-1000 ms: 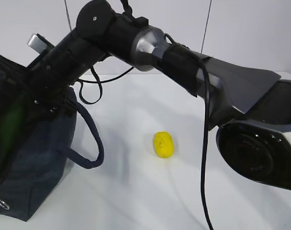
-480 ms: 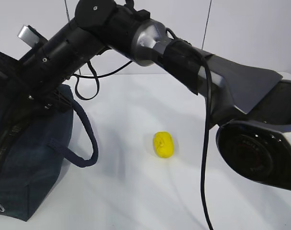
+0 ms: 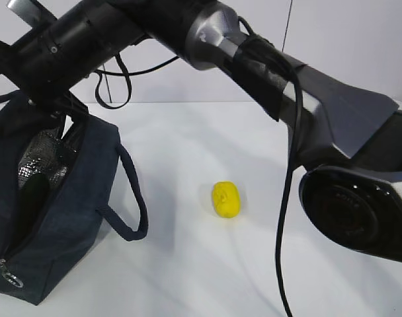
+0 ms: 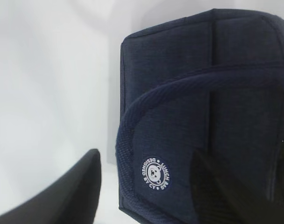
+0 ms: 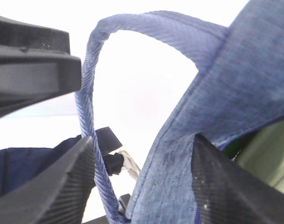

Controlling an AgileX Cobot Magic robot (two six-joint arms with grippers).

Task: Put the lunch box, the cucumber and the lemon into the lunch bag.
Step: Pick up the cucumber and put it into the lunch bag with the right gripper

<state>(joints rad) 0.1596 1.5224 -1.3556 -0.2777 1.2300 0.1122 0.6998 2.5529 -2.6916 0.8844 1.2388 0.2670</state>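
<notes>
Right gripper [image 5: 142,182], jaws spread, is hovering at the boxy navy fabric lunch bag [image 3: 62,218]; the small yellow oval lemon [image 3: 226,199] is waiting mid-table, probably next; left gripper's state unclear.

The lunch bag [image 3: 55,218] is cut off by the left edge of the exterior view, and its interior is mostly in shadow. The right gripper [image 5: 142,186] shows only two dark fingers [image 5: 53,186], cut off at the bottom edge. The bag strap [image 5: 90,116] is in focus. The left gripper [image 4: 146,196] appears partly, its tips in frame.
</notes>
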